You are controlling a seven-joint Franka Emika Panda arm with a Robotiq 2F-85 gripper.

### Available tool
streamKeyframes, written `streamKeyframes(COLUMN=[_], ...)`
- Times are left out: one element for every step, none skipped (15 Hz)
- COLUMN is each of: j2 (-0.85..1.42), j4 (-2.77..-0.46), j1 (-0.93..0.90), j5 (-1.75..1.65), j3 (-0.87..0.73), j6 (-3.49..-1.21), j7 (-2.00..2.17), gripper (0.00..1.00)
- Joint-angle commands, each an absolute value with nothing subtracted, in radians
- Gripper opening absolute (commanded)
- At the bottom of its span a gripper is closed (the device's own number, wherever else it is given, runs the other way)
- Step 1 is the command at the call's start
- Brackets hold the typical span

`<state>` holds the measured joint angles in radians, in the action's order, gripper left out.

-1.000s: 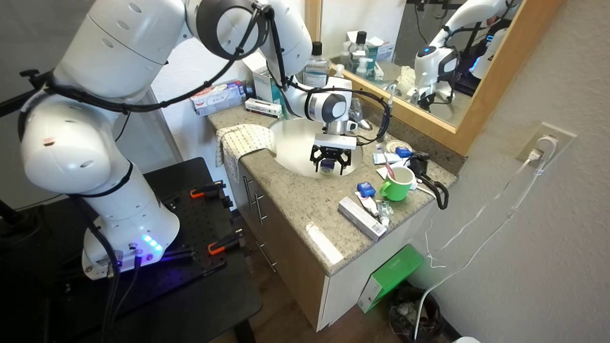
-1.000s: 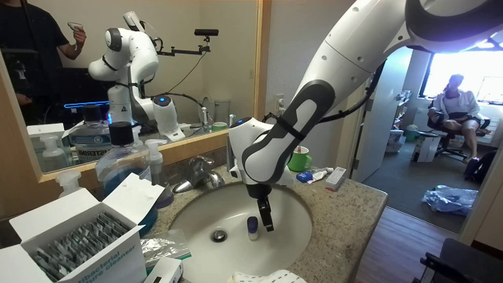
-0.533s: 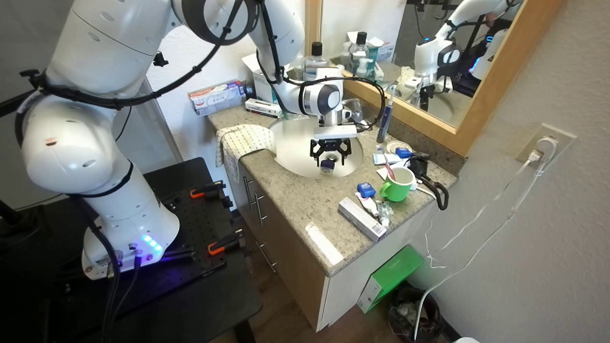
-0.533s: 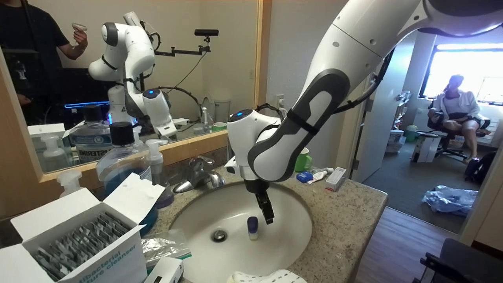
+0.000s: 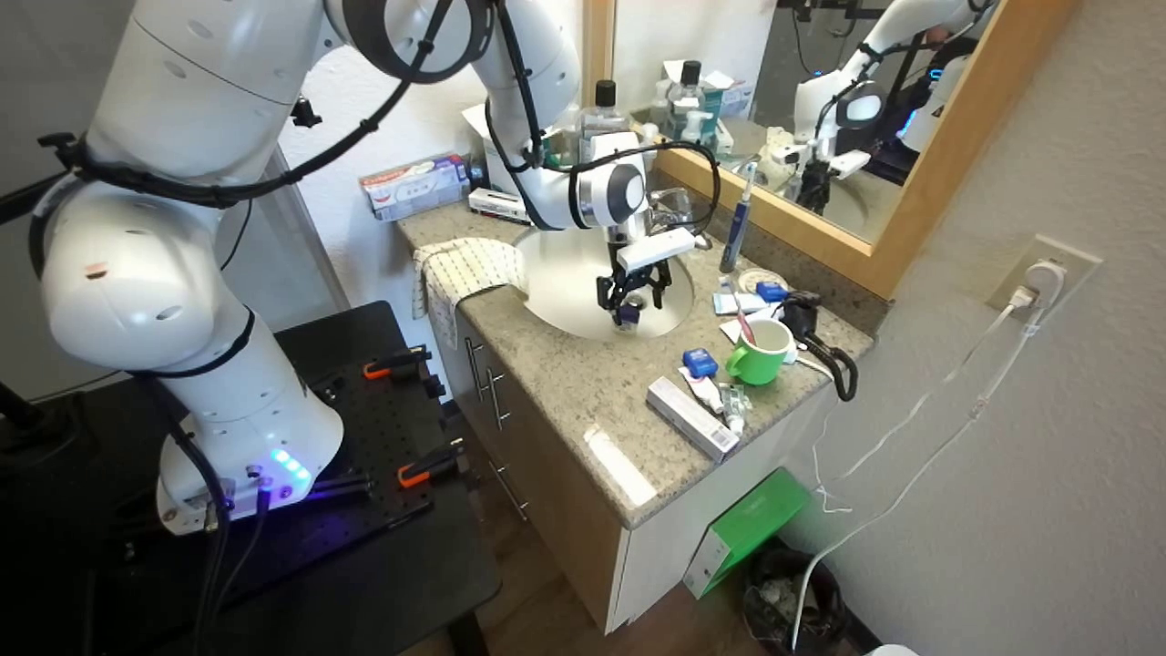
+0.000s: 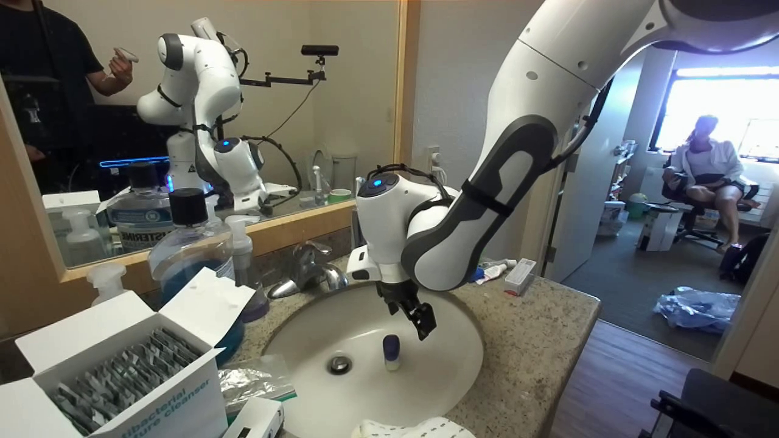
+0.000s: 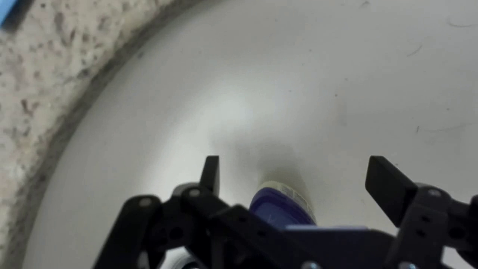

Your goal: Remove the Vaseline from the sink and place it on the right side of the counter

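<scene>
The Vaseline, a small jar with a dark blue lid and pale body (image 6: pixel 392 353), stands in the white sink (image 6: pixel 438 383) beside the drain. It shows in both exterior views (image 5: pixel 629 315) and in the wrist view (image 7: pixel 278 207), where my gripper hides its lower part. My gripper (image 7: pixel 293 160) is open and empty. Its fingers are spread on both sides of the jar, pointing down above it, apart from it. In an exterior view the gripper (image 6: pixel 412 323) hangs over the basin, just above and beside the jar. The speckled counter (image 5: pixel 556 369) surrounds the sink.
A chrome faucet (image 6: pixel 307 267) stands behind the basin. A green mug (image 5: pixel 761 351), blue floss box (image 5: pixel 700 362), tubes and a long box (image 5: pixel 692 417) lie on the counter's right part. An open carton (image 6: pixel 140 365), mouthwash and pump bottles stand left. A cloth (image 5: pixel 469 269) hangs over the edge.
My gripper has risen a little from its place low in the sink and has turned about its vertical axis above the jar. The jar has not moved. The fingers stay open.
</scene>
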<state>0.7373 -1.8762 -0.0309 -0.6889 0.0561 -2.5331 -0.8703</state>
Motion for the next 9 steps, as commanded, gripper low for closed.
streamKeyframes(j2=[0.728,0.746,0.748,0.749,0.749,0.748,0.750,0.754,0.760], j4=[-1.919,-1.882,-1.887,-1.891,-1.893,-1.892,-1.895,-1.892,-1.891], j1=[0.012,-0.025,-0.019,-0.013,-0.010,-0.008,0.000,0.013,0.026], j5=[-0.735,-0.704,-0.703,-0.703,-0.706,-0.697,-0.696,-0.674,-0.659], j3=[0.078,0.055,0.057,0.059,0.060,0.063,0.068,0.083,0.097], j6=[-2.655,-2.594,-2.620,-2.630,-2.633,-2.612,-2.625,-2.609,-2.611], j7=[-1.020,-0.955,-0.988,-1.006,-1.009,-1.002,-1.019,-1.039,-1.069], gripper=[1.00,1.00,1.00,1.00,1.00,1.00,1.00,1.00,1.00])
